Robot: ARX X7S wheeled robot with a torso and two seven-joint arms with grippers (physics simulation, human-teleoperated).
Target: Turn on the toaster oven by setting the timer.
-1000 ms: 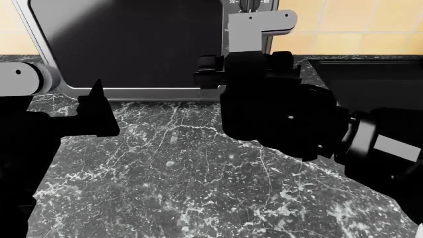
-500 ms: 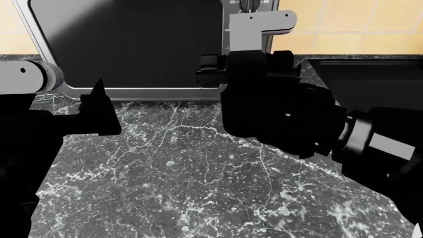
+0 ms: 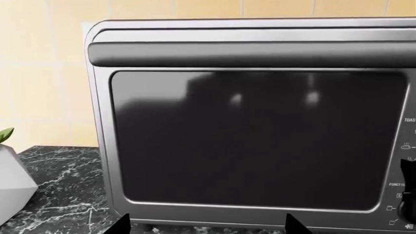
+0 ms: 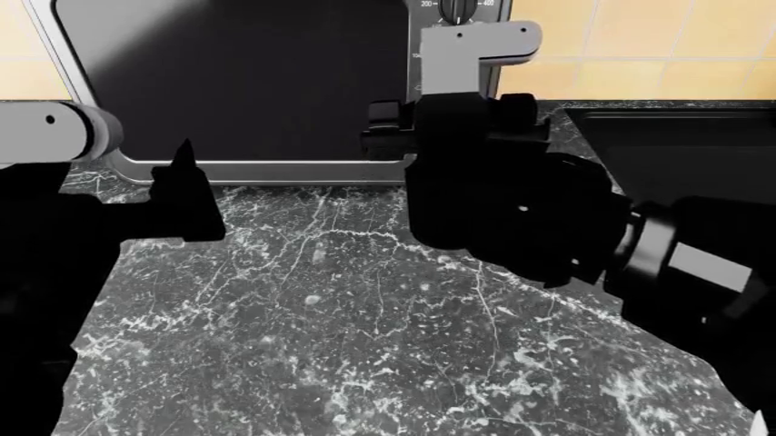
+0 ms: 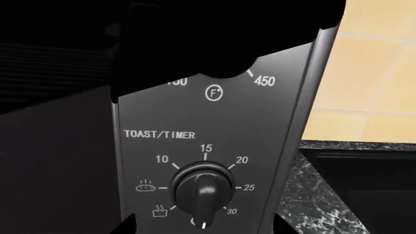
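From your head view, the toaster oven (image 4: 243,82) stands at the back of the dark marble countertop (image 4: 363,345) against the yellow tiled wall (image 4: 631,45), its dark glass door facing you and its knob strip on the side nearer your right arm. Your right gripper (image 4: 455,68) is raised in front of that strip, its pale bracket covering most of the panel below the top knob (image 4: 459,9); from here you cannot tell whether its jaws are apart or together. Your left gripper (image 4: 182,195) hangs low before the door's lower corner, one dark finger pointing up, not touching the oven. In your left wrist view, the oven (image 3: 260,122) fills the frame, door closed, handle bar (image 3: 260,53) across the top; two dark fingertips (image 3: 295,225) show well apart with nothing between them, and a white faceted pot (image 3: 13,178) sits on the counter beside the oven. In your right wrist view, the panel reads "TOAST/TIMER" above a black timer knob (image 5: 202,191) whose pointer aims straight down, past the 30 mark. Two dark fingertips (image 5: 123,226) flank the knob, spread apart and not gripping it.
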